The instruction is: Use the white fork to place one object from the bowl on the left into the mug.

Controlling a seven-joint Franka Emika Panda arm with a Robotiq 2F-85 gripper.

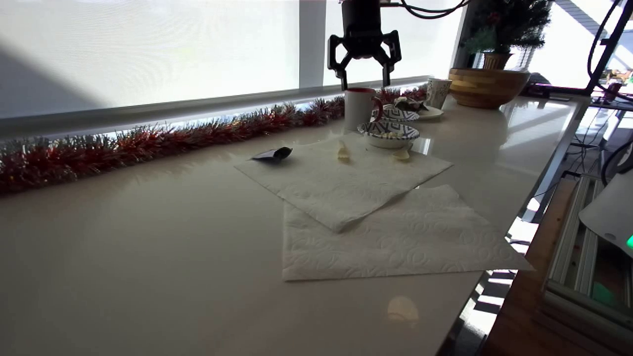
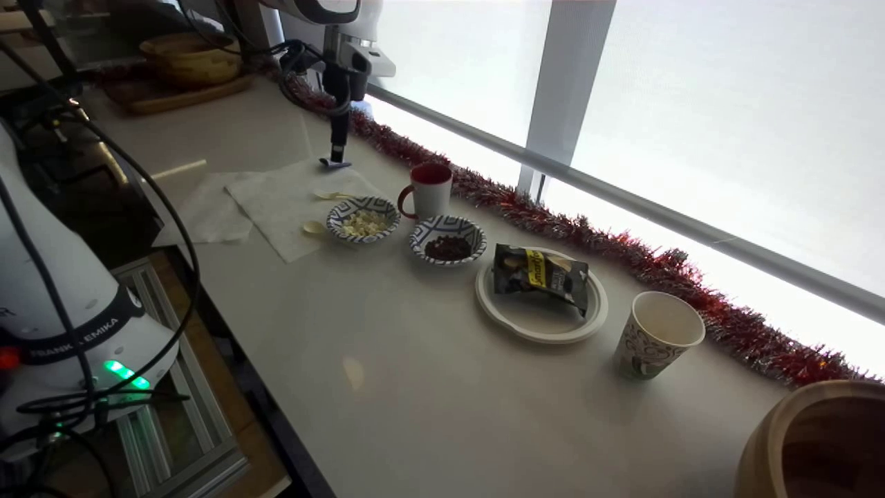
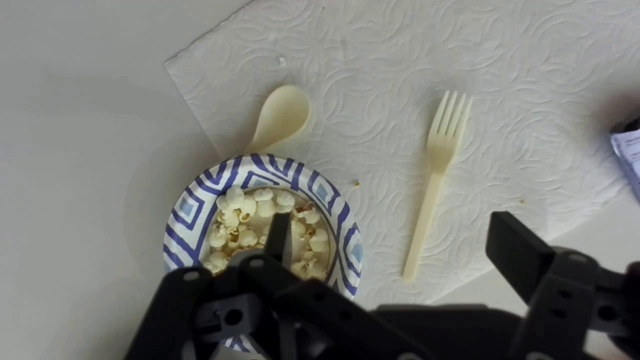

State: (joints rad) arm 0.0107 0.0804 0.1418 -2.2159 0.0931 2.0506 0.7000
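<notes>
Fork is lying on a paper towel near the popcorn bowl. The gripper is hovering above, fingers standing spread.

The glossy table carries paper towels, a mug, plate, cup and wooden bowl.

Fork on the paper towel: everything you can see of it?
The fork is cream, plastic-looking and unbroken, with four tines and a slim, straight handle. It lies on the paper towel, the only thing touching it, near but apart from the popcorn bowl. In the wrist view its tines point up, its handle down and slightly left.
</notes>
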